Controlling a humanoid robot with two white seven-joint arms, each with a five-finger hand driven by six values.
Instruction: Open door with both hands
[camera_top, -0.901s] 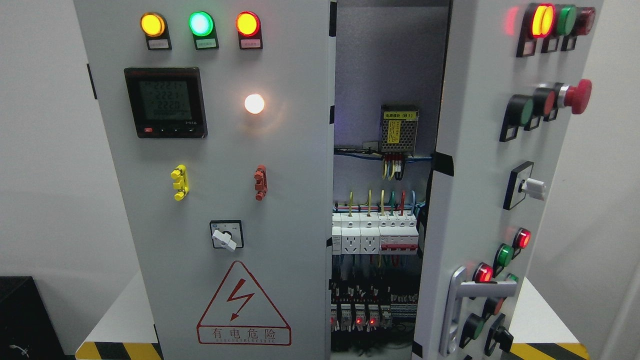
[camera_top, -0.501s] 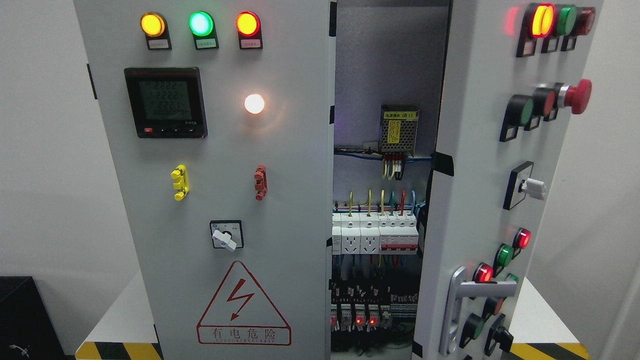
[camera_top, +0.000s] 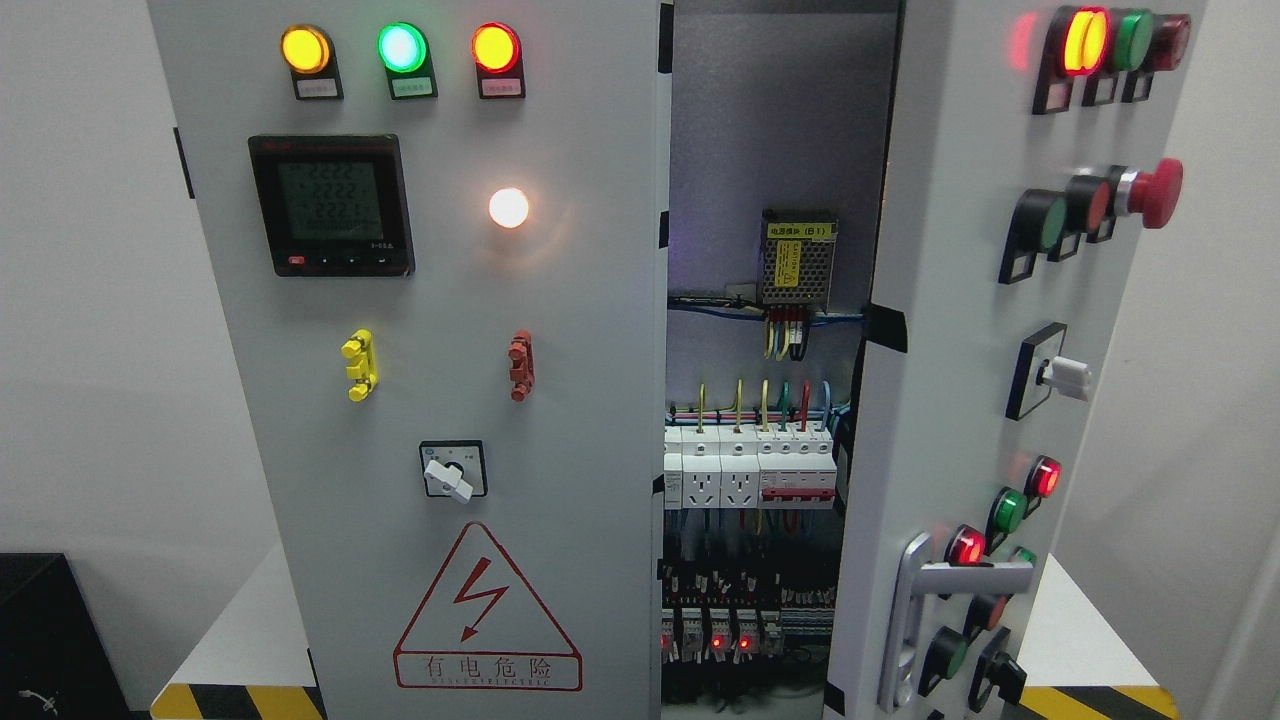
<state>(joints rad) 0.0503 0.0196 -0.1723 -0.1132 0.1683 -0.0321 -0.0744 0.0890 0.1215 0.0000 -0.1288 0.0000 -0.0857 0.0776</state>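
Right-hand grey metal cabinet door (camera_top: 960, 330), studded with buttons and lamps, is being seen swung partly open at frame right; its silver lever handle (camera_top: 925, 620) is sitting at lower right. Left grey door (camera_top: 440, 350) with the meter is being kept shut at centre-left. Live breakers and wiring (camera_top: 750, 480) are being exposed in the gap. Risk, as judged: a blind reach could snag wiring or bump the red mushroom stop button (camera_top: 1155, 192). No robot hand is being shown, so hand state and door-to-hand offset cannot be told.
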